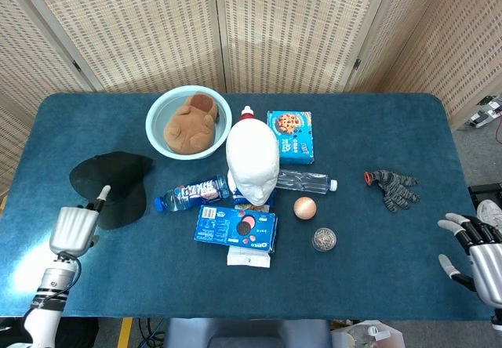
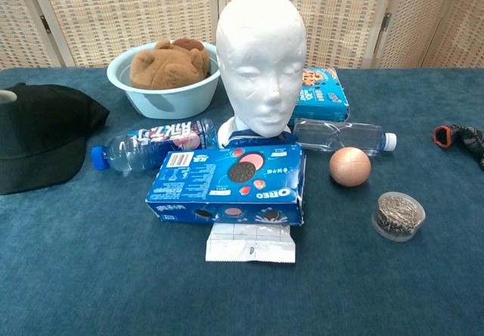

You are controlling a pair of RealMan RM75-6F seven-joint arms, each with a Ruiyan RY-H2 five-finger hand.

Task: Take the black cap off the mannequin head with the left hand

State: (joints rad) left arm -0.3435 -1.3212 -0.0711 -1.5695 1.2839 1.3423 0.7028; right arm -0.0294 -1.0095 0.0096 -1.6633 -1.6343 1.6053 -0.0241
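Black cap [image 1: 110, 185]: lies flat on the blue table [image 1: 376, 136] at its left side, well apart from the mannequin head [image 1: 252, 162], which stands bare near the centre. By that layout the removal looks done. Judged light, soft and floppy in the crown, with a stiffer brim toward the robot; cloth should grip easily and is in no way fragile. Best hold, were it needed again: the brim edge or a pinch of crown fabric (the crown would likely collapse under a broad grasp).

Left hand [image 1: 72, 228]: just beside the cap's near edge, one fingertip reaching to or over the brim; whether it touches cannot be told. The cap rests on the cloth, not lifted, so the hand appears to hold nothing; how its other fingers lie is unclear from behind.

Right hand [image 1: 472, 248]: at the table's right front edge, fingers spread, empty.

Nearby: water bottle [image 1: 190, 193] lying between cap and head; Oreo box [image 1: 235, 228] in front of the head; light-blue bowl [image 1: 159, 114] with a brown plush toy [image 1: 189, 125]; cookie box [image 1: 290, 135]; clear bottle [image 1: 303, 181]; small ball [image 1: 304, 206]; clear round tub of small metal pins or clips; knit glove [image 1: 392, 186] far right.

Surface: blue cloth, probably some friction. Room: woven folding screens [image 1: 298, 27] behind.
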